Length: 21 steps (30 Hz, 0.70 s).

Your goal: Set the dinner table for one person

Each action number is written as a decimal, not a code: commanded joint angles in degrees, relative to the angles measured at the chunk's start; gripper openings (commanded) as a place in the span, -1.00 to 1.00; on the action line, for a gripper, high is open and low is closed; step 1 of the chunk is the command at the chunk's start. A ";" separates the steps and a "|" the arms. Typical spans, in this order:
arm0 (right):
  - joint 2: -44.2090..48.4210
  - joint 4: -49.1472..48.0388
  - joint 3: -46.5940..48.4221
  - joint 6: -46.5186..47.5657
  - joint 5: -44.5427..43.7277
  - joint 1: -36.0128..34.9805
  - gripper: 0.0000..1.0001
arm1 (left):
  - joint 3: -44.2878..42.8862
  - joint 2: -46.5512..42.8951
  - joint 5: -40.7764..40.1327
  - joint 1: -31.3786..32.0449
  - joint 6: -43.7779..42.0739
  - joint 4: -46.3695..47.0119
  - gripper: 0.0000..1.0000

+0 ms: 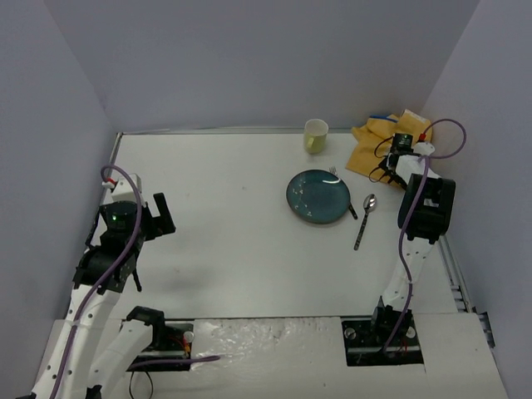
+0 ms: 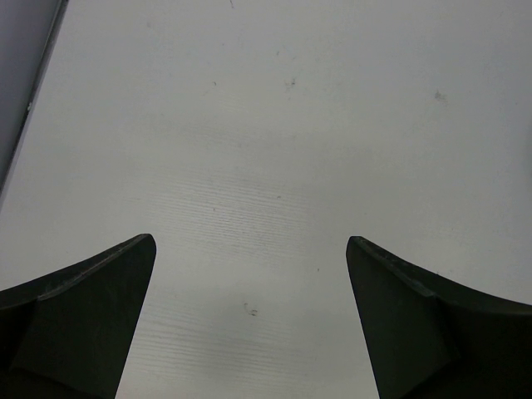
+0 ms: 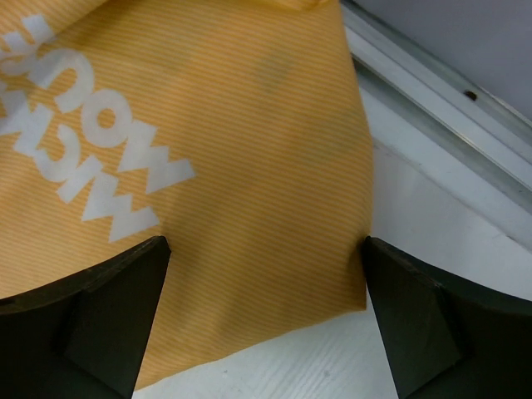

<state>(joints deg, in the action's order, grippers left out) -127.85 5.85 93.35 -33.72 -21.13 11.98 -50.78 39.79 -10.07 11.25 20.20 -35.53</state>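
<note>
Over on the left, the left gripper [image 2: 249, 241] hangs above bare tabletop with its two dark fingers spread wide and nothing between them. Under it is the dinner table [image 1: 241, 241], a big flat white rectangle with a thin metal rim that fills most of the floor of the grey-walled booth. Its surface is matte and carries a few faint specks and scuffs.

Toward the far edge, right of centre, a pale yellow-green cup [image 1: 316, 135] stands upright; I cannot tell what is inside it. Nearer me sits a round dark teal plate [image 1: 303, 208] with small pale flecks on its face; crumbs or glaze, I cannot say. A fork [image 1: 352, 209] lies along the plate's right edge with its tines toward the far side. Just right of it, a spoon [image 1: 365, 220] rests on the table with its bowl pointing away.

In the far right corner lies a rumpled orange-yellow cloth [image 3: 249, 125] with white lettering. The right gripper [image 3: 266, 241] hovers over its edge, fingers parted and holding nothing.
</note>
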 commanded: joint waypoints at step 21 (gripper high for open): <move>19.76 -9.77 9.52 14.75 -8.63 -9.47 -1.00 | -3.71 2.31 1.32 -0.17 0.10 4.52 0.94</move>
<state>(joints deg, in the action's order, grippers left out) -124.35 1.35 98.28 -24.98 -19.62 7.16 -50.59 41.48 -9.82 11.25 20.43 -34.76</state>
